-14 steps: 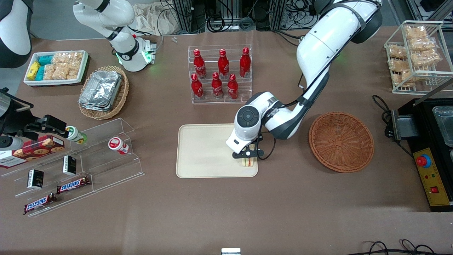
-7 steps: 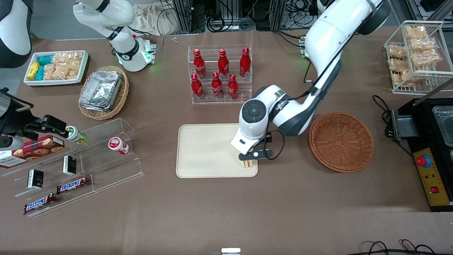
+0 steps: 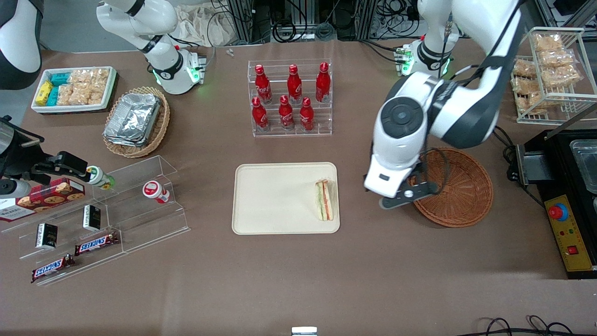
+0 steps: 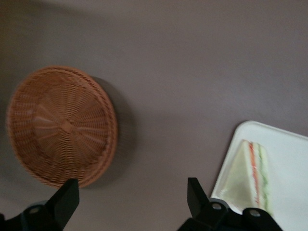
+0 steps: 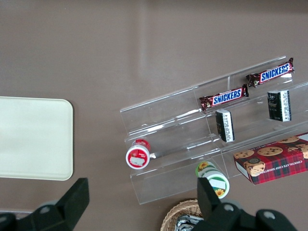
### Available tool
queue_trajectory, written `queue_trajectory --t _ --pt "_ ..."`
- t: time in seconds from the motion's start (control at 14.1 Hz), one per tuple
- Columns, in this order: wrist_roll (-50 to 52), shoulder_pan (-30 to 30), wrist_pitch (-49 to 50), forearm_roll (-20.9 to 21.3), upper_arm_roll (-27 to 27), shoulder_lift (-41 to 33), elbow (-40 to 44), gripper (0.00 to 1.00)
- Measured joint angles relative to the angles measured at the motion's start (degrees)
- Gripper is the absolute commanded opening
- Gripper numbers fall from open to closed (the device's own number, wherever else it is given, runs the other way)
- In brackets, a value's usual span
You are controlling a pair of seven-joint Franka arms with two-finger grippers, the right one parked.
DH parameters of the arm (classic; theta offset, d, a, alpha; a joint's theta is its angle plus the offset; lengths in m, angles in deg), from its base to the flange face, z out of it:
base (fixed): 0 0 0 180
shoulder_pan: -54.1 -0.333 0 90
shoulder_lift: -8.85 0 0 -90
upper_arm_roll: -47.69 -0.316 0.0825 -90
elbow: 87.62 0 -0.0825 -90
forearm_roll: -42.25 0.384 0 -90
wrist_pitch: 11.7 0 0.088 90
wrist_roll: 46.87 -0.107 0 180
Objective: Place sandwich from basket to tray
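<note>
The sandwich (image 3: pixel 326 199) lies flat on the cream tray (image 3: pixel 275 200), at the tray's end nearest the basket, its green and red filling edge showing. In the left wrist view the sandwich (image 4: pixel 251 175) rests inside the tray's rim (image 4: pixel 226 161). The reddish-brown basket (image 3: pixel 459 186) holds nothing; its woven bottom (image 4: pixel 60 126) shows bare. My gripper (image 3: pixel 405 197) hangs high above the table between tray and basket, over the basket's near rim. It is open (image 4: pixel 131 198), with only brown table between the fingers.
A clear rack of red bottles (image 3: pixel 290 98) stands farther from the front camera than the tray. Acrylic steps with snacks (image 3: pixel 93 219) and a tan basket of foil containers (image 3: pixel 136 120) lie toward the parked arm's end. A wire rack (image 3: pixel 550 70) and black machine (image 3: pixel 569 186) sit beside the basket.
The gripper let go of the sandwich, rose and swung away from the tray toward the basket. The sandwich now lies uncovered on the tray.
</note>
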Motion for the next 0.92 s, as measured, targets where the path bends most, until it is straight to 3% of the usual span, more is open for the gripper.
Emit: queue_trajectory --t 0.28,0.57,0.92 --pt "-10.5 -9.0 1.5 0.4 -0.3 -3.2 0.0 1.00" --pt "-29.0 -17.8 2.2 0.3 -0.4 -6.2 0.0 1.00" --pt "-46.0 -24.0 1.5 -2.0 -0.8 -8.2 0.6 1.00"
